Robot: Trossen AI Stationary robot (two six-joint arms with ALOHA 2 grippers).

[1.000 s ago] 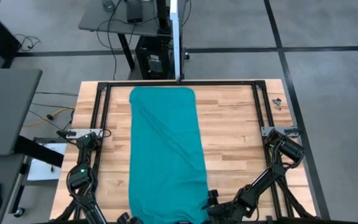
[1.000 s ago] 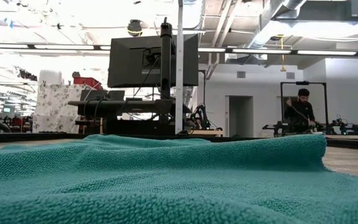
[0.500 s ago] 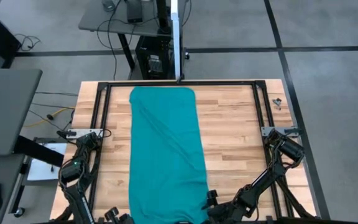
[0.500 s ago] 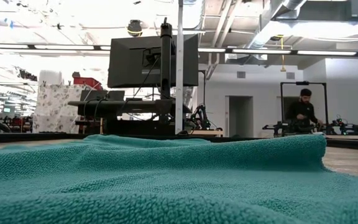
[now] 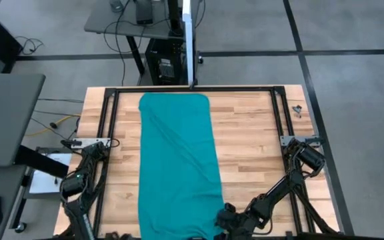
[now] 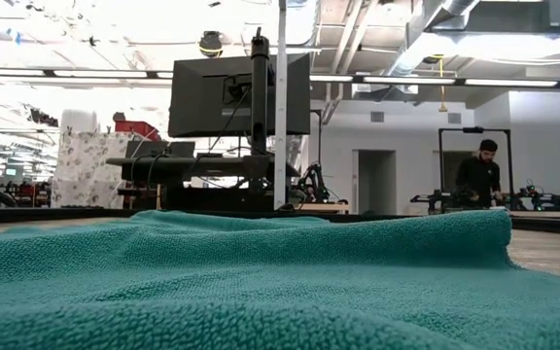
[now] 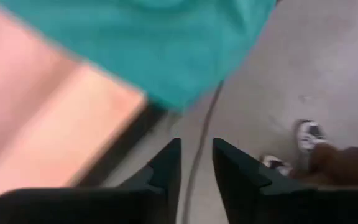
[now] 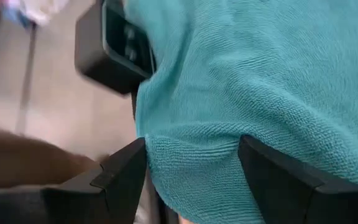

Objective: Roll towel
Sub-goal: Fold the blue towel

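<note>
The teal towel (image 5: 177, 167) lies flat and lengthwise on the wooden table, from the far edge to the near edge. It fills the foreground of the low view (image 6: 261, 282). My right gripper (image 5: 227, 219) is open at the towel's near right corner, and the towel's near edge (image 8: 191, 155) fills the gap between its fingers. My left gripper (image 7: 196, 168) is past the table's near left edge and out of the high view. It is empty, with a narrow gap between its fingers. The towel's near left corner (image 7: 166, 43) shows beyond it. My right gripper's open fingers (image 8: 126, 171) stand on either side of the towel's near edge (image 8: 191, 155), close to its right corner. Whether they touch the cloth, I cannot tell. The towel lies slack on the table.
A black frame rail (image 5: 192, 89) runs around the table, with an upright mast (image 5: 191, 47) at the far edge. A black box (image 8: 114, 43) sits by the towel's near edge. A person (image 6: 476, 180) stands far back in the room. A shoe (image 7: 309, 137) shows on the floor.
My left gripper has gone from the towel's near left corner toward the table's left edge and has dropped out of the high view. The towel has stayed flat and still.
</note>
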